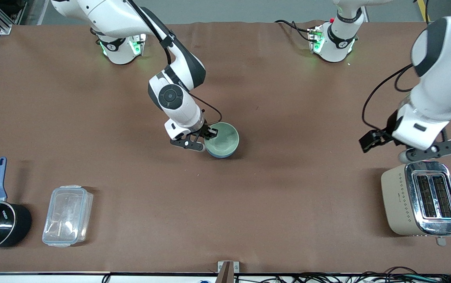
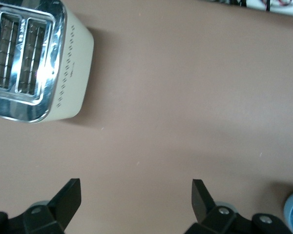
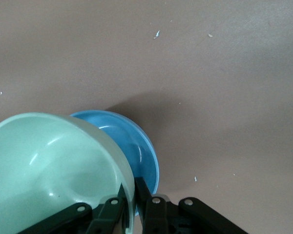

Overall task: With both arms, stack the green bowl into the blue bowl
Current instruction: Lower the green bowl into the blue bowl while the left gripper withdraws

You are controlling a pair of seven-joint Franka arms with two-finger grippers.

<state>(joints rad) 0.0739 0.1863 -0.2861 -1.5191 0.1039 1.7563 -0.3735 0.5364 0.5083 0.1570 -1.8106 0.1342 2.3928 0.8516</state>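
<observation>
My right gripper (image 3: 128,199) pinches the green bowl's (image 3: 49,168) rim, holding it tilted over the blue bowl (image 3: 136,146). I should level and centre it before letting go. My left gripper (image 2: 136,195) is moving, spread wide near the toaster (image 1: 422,198).

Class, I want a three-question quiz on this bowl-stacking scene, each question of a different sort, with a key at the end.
1. True or false: the right gripper is shut on the rim of the green bowl.
2. The green bowl is held directly over which thing? A) the toaster B) the blue bowl C) the saucepan
3. Fill in: the left gripper is open over bare table near the ____.

Key:
1. True; its fingers pinch the rim in the right wrist view.
2. B, the blue bowl, which shows under the green one.
3. Toaster, at the left arm's end of the table.
</observation>
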